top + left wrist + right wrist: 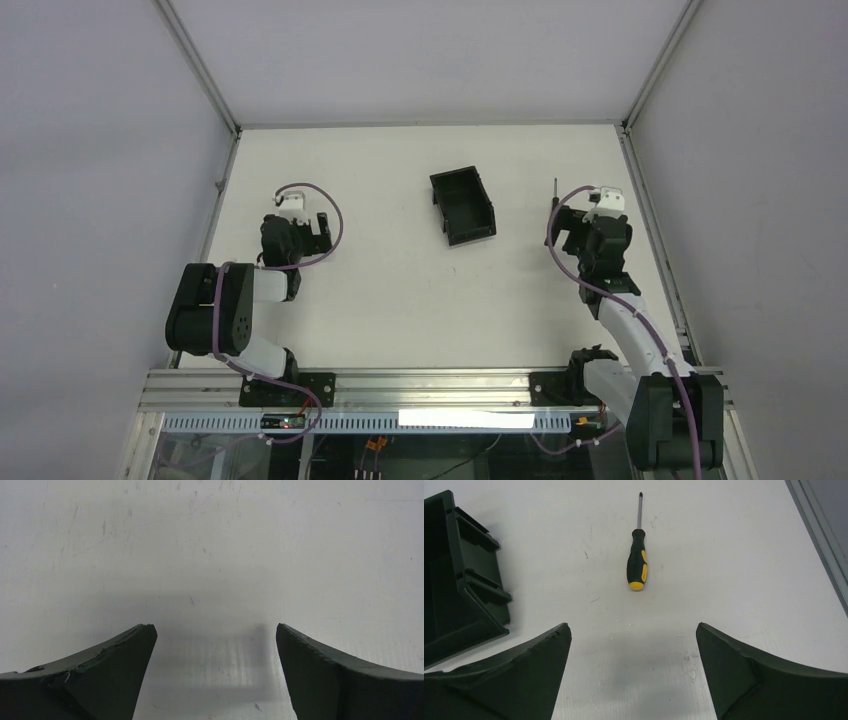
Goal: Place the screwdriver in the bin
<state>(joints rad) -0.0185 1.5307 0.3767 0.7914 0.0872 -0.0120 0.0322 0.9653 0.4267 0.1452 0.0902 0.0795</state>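
The screwdriver (637, 560), with a black and yellow handle and a thin metal shaft, lies flat on the white table, tip pointing away. In the top view only its shaft (556, 190) shows, beside the right gripper. My right gripper (633, 625) (580, 212) is open and empty, just short of the handle's end and in line with it. The black bin (463, 205) stands open and empty at mid-table, to the left of the right gripper; its corner shows in the right wrist view (454, 580). My left gripper (298, 222) (215, 627) is open and empty over bare table at the left.
A metal frame rail (645, 215) runs along the table's right edge, close to the right arm, and shows in the right wrist view (819, 525). Grey walls enclose the table at the back and sides.
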